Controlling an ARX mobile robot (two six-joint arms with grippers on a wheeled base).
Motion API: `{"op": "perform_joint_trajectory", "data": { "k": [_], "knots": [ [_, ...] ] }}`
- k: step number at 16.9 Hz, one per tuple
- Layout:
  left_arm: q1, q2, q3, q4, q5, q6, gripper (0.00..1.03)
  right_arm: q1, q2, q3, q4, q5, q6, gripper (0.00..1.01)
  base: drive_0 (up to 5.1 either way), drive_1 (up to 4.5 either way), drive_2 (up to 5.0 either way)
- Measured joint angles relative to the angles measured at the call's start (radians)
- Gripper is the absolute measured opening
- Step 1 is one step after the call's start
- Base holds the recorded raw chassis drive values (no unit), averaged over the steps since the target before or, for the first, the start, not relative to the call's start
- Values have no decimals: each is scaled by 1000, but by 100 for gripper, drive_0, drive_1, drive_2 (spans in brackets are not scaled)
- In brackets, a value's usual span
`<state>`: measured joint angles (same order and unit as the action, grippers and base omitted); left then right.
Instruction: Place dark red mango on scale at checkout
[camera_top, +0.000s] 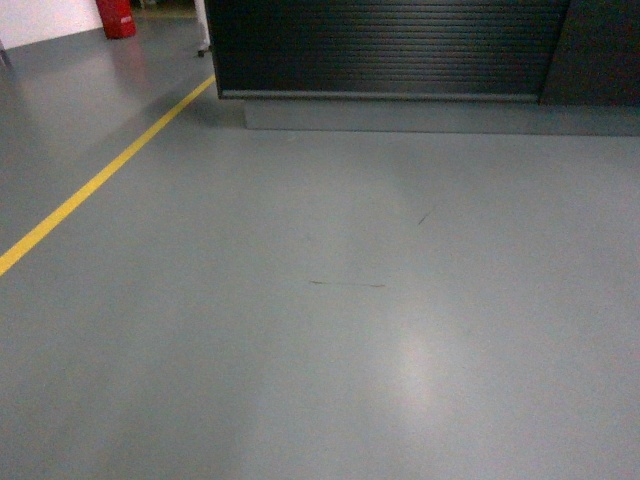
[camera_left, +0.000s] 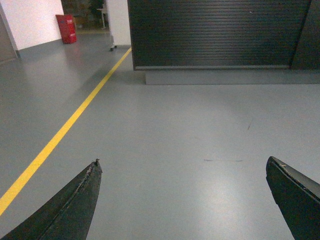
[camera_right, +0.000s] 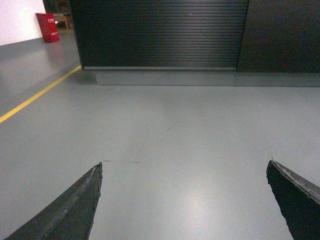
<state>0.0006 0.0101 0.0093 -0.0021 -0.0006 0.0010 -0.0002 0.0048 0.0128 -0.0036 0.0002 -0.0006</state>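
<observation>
The checkout (camera_top: 390, 45) is a dark counter with a horizontally ribbed front and a grey plinth, standing ahead across the grey floor; it also shows as the checkout (camera_left: 215, 32) in the left wrist view and the checkout (camera_right: 160, 32) in the right wrist view. Only its front is visible, not its top. The dark red mango and the scale are out of view. My left gripper (camera_left: 183, 162) is open over bare floor with nothing between its fingers. My right gripper (camera_right: 185, 164) is open too, likewise holding nothing. Neither gripper appears in the head view.
A yellow floor line (camera_top: 100, 180) runs diagonally along the left toward the counter's left corner. A red cabinet (camera_top: 117, 17) stands far back left by a white wall. Grey floor (camera_top: 350, 330) stretches between me and the counter.
</observation>
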Motion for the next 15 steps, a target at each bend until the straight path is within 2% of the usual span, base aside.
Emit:
{"op": "perform_joint_trajectory", "data": {
  "k": [15],
  "knots": [
    [0,0,0,0,0,0,98,0,0,0,0,0,0,98,0,0,0]
  ]
}}
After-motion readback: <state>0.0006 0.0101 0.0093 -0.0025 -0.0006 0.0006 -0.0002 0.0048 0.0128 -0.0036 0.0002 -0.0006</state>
